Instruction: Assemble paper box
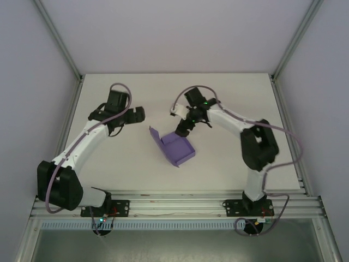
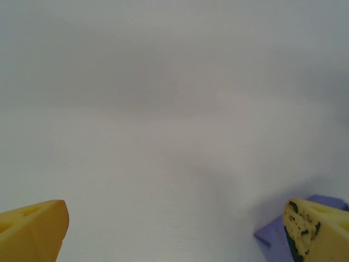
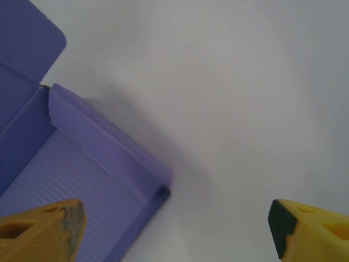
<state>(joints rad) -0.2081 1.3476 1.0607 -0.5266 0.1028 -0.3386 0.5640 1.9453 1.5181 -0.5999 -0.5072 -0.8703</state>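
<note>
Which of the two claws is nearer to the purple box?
The right claw: it hangs just over the far edge of the box, while the left claw is off to the side, over the table.

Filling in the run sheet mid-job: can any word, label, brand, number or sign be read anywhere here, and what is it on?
None: there is no readable text.
box: plain purple card, no print.
fingers: dark specks on the yellow look like scuffs, not letters.
arms: no label can be read; any marking is too small to tell.
</note>
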